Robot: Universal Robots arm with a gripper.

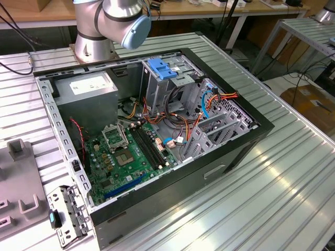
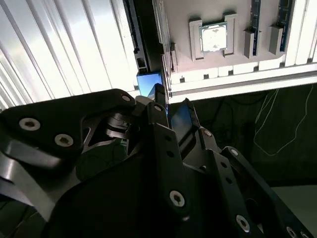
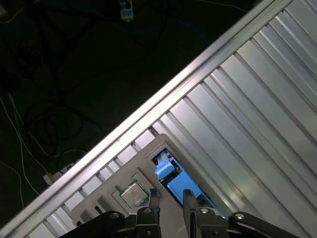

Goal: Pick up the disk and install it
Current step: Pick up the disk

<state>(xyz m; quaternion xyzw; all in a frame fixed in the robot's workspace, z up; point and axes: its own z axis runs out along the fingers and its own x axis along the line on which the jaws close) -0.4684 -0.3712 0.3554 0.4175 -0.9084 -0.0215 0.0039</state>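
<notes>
The disk (image 3: 174, 179) shows its blue side rail and stands on edge in a slot at the rim of a pale grey fixture (image 3: 106, 186) on the ribbed metal table. My gripper (image 3: 170, 199) hangs above it, open, and the blue rail shows in the gap between its two dark fingertips. In the second wrist view the same blue disk (image 2: 148, 82) appears just past the gripper (image 2: 173, 106). I cannot tell whether the fingers touch it. The arm's base (image 1: 94, 36) stands behind the open computer case (image 1: 157, 130).
A silver chip (image 3: 132, 194) sits in a pocket of the fixture beside the disk. The table edge (image 3: 163, 104) runs close by, with dark floor and cables beyond. In the case are a drive cage with a blue latch (image 1: 162, 69), a grey power supply (image 1: 86, 88) and the motherboard (image 1: 131, 154).
</notes>
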